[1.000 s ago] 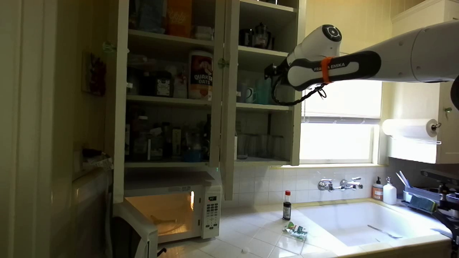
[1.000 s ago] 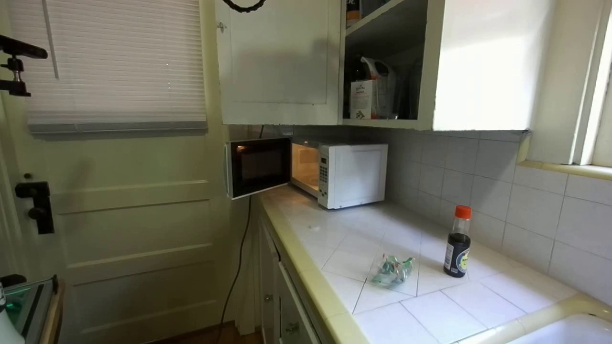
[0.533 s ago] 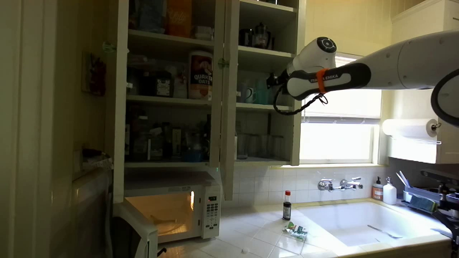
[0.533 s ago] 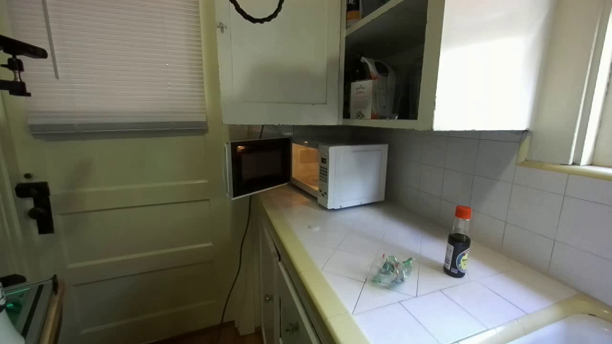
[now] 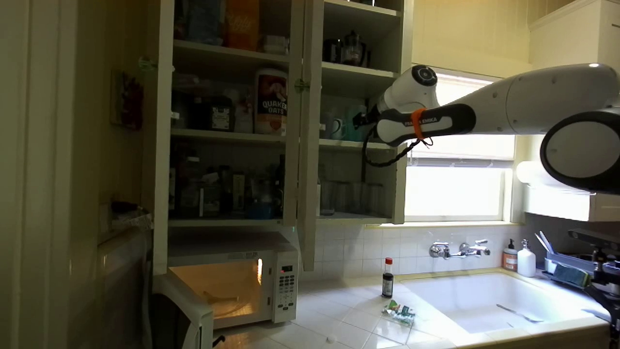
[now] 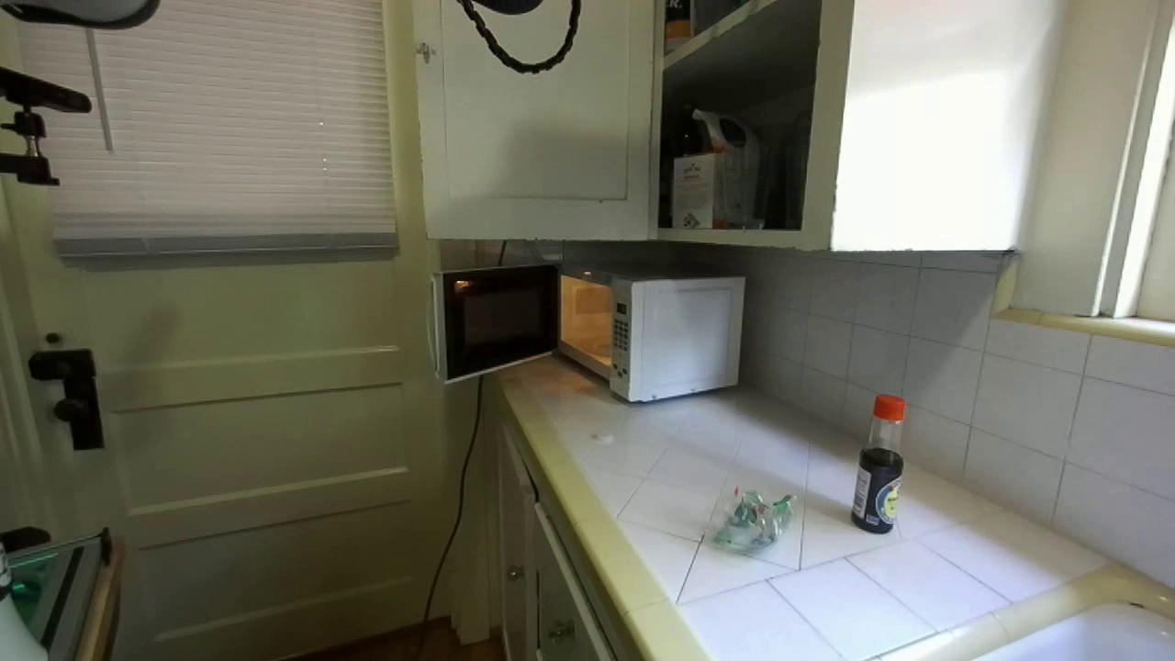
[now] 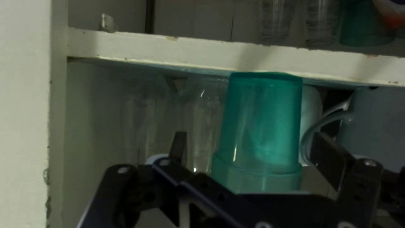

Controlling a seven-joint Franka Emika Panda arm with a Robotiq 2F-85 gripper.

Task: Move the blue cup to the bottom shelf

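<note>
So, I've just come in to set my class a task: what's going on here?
A robot arm is at the open kitchen cupboard, its end effector open and facing the blue-green cup. In the wrist view its jaws show on either side of the cup, with no grip visible. The cup is meant for the bottom shelf, which holds clear glasses, but it stands on the next shelf up, so the move isn't done yet.
</note>
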